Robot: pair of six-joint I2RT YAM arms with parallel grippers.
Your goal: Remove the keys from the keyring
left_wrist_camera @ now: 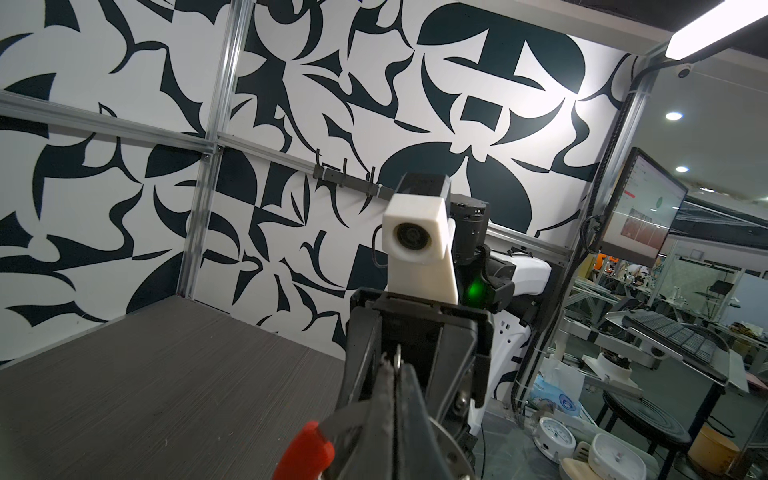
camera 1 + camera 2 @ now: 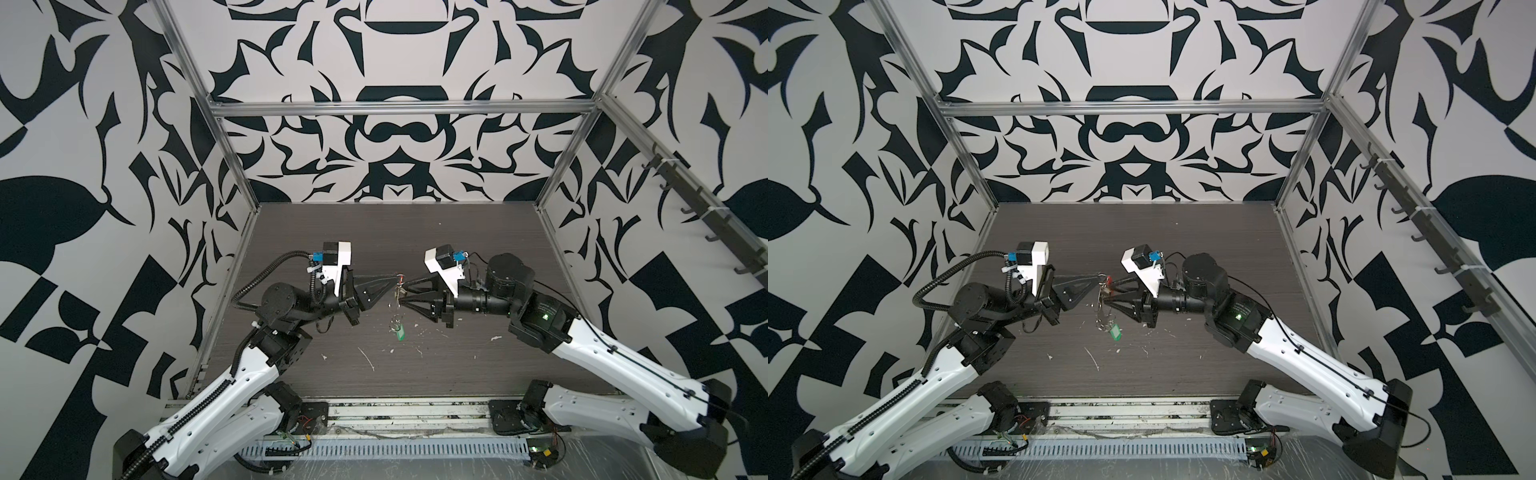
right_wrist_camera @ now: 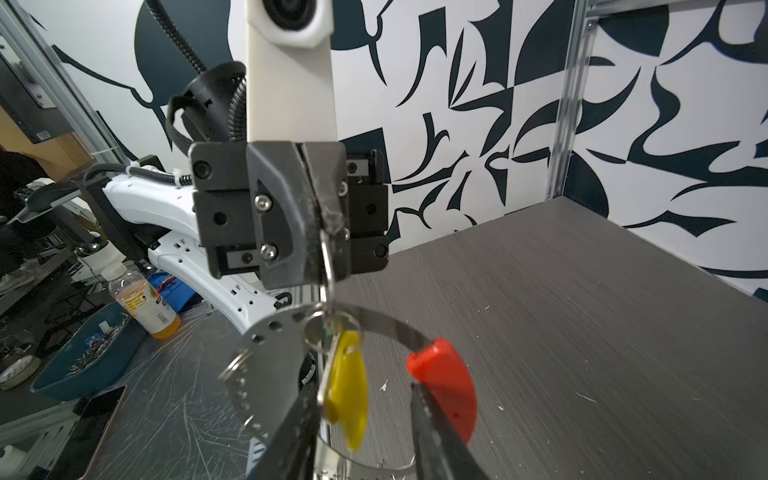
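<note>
Black-and-white swirly walls (image 2: 124, 208) all round, dark wood-grain worktop (image 2: 478, 249) underneath, and both arms meet nose to nose over the middle of it. Left gripper (image 2: 397, 277) is pinched tight, jaws together on a small silver ring (image 3: 327, 266). That's clearest in the right wrist view, where the ring hangs down and links into the keyring (image 3: 386, 328). So the keyring is up in the air, dangling from the left gripper above the middle of the worktop, not resting on it. Its red segment (image 3: 446, 382) sits right beside one finger of the right gripper (image 3: 361, 390). Right gripper has its jaws apart, straddling the yellow tag (image 3: 347, 399), which hangs on the keyring between the two fingers. There's a gap on the red side, so it isn't clamped on anything as far as I can see. Green tag (image 2: 401, 333) is lower down, toward the front edge from the grippers, with a few small silver rings (image 2: 395, 322) bunched next to it. In both top views it's hanging in the air below the grippers, hooked to the held keyring above. Few pale scraps (image 2: 368, 359) scattered near the front edge too.
</note>
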